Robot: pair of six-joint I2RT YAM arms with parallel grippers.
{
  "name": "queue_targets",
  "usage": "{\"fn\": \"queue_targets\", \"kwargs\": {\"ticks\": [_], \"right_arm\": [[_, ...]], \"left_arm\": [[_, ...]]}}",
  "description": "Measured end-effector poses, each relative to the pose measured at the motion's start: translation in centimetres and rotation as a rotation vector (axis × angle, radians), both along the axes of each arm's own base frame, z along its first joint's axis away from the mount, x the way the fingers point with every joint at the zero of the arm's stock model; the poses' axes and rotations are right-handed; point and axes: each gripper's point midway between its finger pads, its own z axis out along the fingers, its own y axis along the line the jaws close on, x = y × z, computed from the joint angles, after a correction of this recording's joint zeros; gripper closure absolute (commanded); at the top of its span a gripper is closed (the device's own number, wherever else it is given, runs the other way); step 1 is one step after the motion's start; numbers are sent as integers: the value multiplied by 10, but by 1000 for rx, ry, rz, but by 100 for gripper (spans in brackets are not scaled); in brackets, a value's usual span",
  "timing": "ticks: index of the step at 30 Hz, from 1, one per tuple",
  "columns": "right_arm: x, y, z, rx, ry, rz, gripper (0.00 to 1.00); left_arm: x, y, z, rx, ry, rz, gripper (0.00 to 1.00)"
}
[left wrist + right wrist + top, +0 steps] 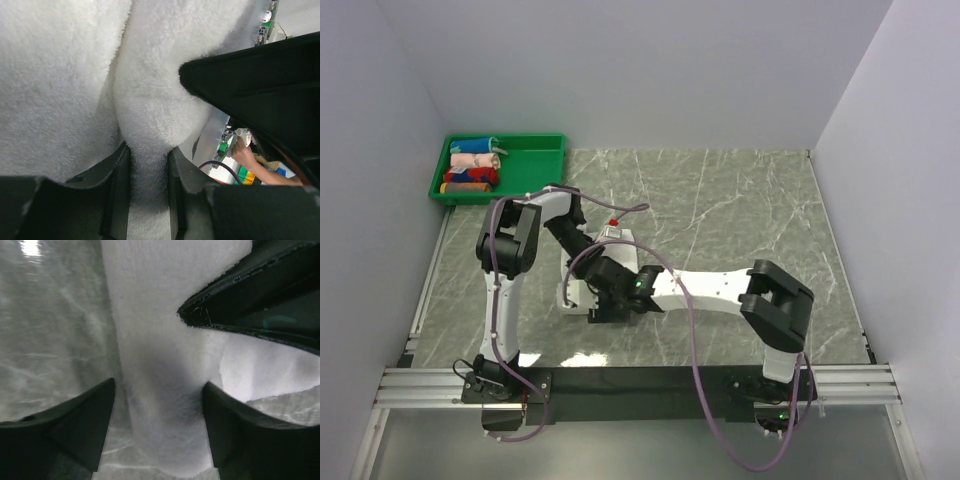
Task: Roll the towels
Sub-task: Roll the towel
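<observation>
The white terry towel (pixel 570 292) lies bunched on the marble table (pixel 740 210) under both wrists, mostly hidden by them in the top view. My left gripper (pixel 604 276) is shut on a thick fold of the towel (pixel 150 95), and its jaws (pixel 149 155) pinch the pile tightly. My right gripper (pixel 608 306) is open and straddles a rolled part of the towel (pixel 160 355). In the right wrist view (pixel 159 395) its right finger touches the cloth and its left finger stands apart over bare marble. Each wrist view shows the other gripper as a black shape at the upper right.
A green tray (pixel 535 150) at the far left corner holds several small colourful rolled cloths (pixel 475 167). White walls close in the table on three sides. A metal rail (pixel 640 385) runs along the near edge by the arm bases.
</observation>
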Motion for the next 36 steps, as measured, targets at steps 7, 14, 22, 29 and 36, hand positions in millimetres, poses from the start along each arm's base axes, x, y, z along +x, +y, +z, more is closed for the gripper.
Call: {"fn": "queue_targets", "kwargs": {"ticks": [7, 14, 22, 29, 36], "right_arm": [[11, 9, -2, 7, -24, 24, 100], [20, 17, -2, 64, 194, 17, 100], [31, 31, -5, 119, 560, -16, 100], [30, 29, -5, 194, 906, -72, 100], [5, 28, -11, 175, 1344, -140, 100]], "left_arm": [[3, 8, -2, 2, 2, 32, 78], [21, 23, 1, -22, -39, 133, 56], [113, 103, 29, -61, -398, 403, 53], [113, 158, 89, -40, -711, 510, 44], [9, 117, 85, -38, -896, 281, 32]]}}
